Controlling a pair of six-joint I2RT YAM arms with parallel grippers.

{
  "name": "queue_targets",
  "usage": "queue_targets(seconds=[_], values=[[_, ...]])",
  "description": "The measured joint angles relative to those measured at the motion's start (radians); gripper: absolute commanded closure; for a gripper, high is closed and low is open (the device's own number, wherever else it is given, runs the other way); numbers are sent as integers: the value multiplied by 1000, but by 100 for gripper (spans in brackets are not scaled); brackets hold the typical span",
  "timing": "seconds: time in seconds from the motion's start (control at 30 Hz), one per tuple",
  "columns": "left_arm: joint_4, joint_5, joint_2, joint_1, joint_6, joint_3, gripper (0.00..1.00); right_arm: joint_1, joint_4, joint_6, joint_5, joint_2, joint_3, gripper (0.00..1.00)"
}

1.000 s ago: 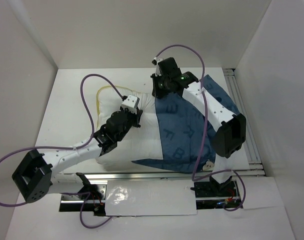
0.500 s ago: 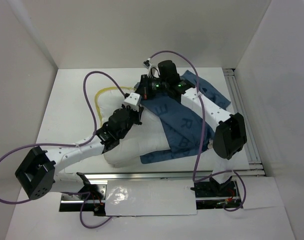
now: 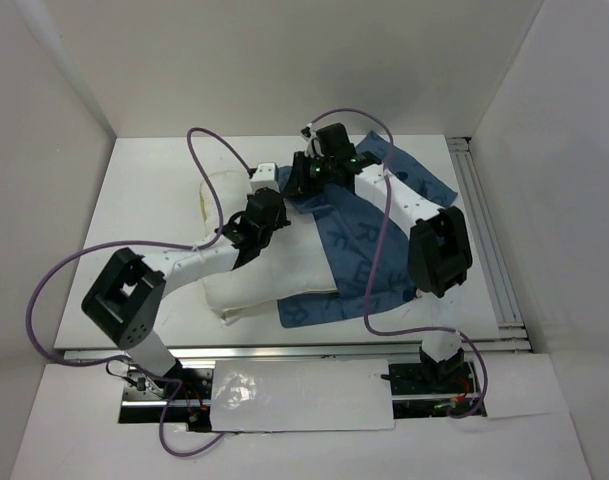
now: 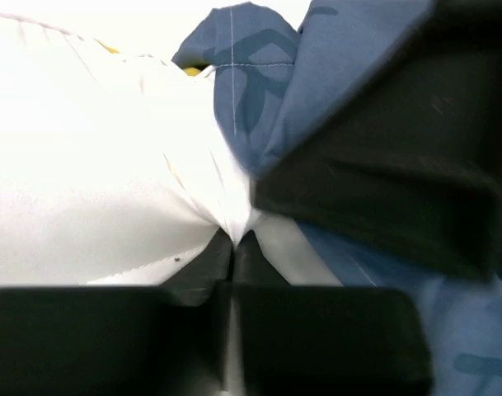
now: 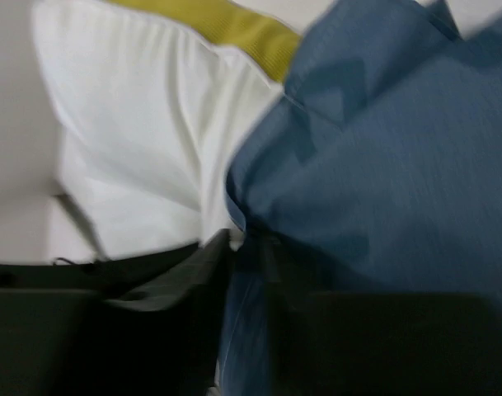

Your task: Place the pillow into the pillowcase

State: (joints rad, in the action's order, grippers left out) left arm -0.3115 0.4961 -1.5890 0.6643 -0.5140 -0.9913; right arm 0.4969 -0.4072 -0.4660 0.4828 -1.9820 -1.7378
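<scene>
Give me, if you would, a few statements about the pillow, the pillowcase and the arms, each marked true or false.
1. The left jaws are shut on white cloth of the pillow. True.
2. The pillow is wholly inside the pillowcase. False: much of its white left part is uncovered.
3. The pillowcase is blue with darker letters. True.
4. In the top view the pillowcase covers the pillow's left end. False: it covers the right end.
5. The pillow has a yellow trim along an edge. True.
</scene>
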Motion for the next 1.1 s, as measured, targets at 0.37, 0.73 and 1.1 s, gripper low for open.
queue_targets(seconds=[0.37,0.73,1.1], values=[[197,23,11,-29,-110,-27,3,-18,-202,151,-193,-30,-89,0],[318,-8,311,150,179,161,1,-27,-209,117,-423,555,346,0],[380,-129,533,250,257,388,1,-63,-266,51,-430,646,768,0]])
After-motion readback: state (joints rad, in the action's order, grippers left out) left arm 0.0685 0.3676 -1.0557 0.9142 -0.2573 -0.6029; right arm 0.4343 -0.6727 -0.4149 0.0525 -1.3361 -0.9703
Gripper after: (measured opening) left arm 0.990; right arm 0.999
